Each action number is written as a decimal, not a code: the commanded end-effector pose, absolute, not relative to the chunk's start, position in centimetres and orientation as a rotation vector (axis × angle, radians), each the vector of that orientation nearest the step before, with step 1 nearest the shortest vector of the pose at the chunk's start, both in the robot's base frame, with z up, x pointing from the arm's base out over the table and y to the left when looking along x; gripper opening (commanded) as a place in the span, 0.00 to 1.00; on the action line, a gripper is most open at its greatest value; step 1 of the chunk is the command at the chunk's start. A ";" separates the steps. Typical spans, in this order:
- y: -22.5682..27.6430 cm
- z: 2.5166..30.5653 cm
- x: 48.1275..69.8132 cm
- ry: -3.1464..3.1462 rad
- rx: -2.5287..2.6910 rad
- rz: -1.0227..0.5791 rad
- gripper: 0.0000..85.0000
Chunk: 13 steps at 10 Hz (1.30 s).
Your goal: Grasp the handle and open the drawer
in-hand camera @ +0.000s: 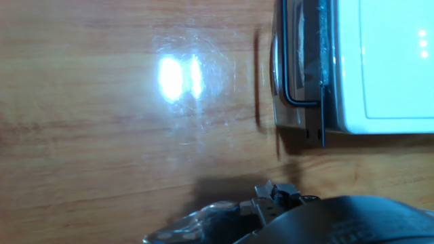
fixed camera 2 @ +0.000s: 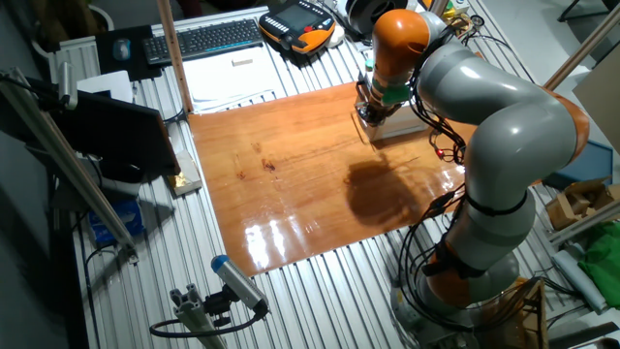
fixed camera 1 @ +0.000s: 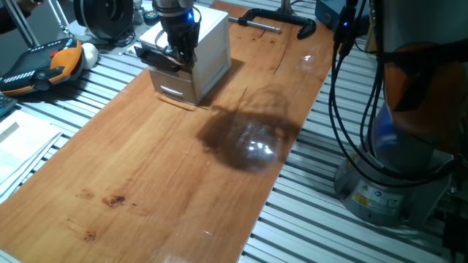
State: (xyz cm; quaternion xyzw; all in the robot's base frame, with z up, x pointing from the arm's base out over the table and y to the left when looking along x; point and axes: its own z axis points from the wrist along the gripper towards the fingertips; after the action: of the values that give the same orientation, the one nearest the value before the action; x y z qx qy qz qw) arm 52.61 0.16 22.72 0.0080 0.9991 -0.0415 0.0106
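Hovering over the small white cabinet (fixed camera 1: 191, 58) at the far end of the wooden table (fixed camera 1: 161, 175), the gripper (fixed camera 1: 180, 52) is sitting just above the drawer (fixed camera 1: 156, 54), which is sticking out slightly. In hand view the handle (in-hand camera: 288, 68) is showing dark against the drawer front. Jaw state: cannot tell. No legible writing on the label on the robot's base.

You see the thin dark bar handle (in-hand camera: 288, 74) fronting the white tray-like drawer (in-hand camera: 380, 68), above the glossy wooden tabletop (in-hand camera: 122, 149); gripper fingers open or shut, cannot tell.
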 end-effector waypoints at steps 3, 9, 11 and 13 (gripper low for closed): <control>0.6 22.9 52.8 3.107 0.014 -0.167 0.01; 1.0 21.7 54.0 3.079 0.063 -0.175 0.01; 1.1 21.0 54.9 3.082 0.113 -0.198 0.01; 0.8 20.6 55.5 3.079 0.156 -0.176 0.01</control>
State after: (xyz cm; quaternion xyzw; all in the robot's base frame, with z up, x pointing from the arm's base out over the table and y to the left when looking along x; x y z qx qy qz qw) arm 55.60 0.69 20.54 0.0511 0.9966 -0.0591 0.0271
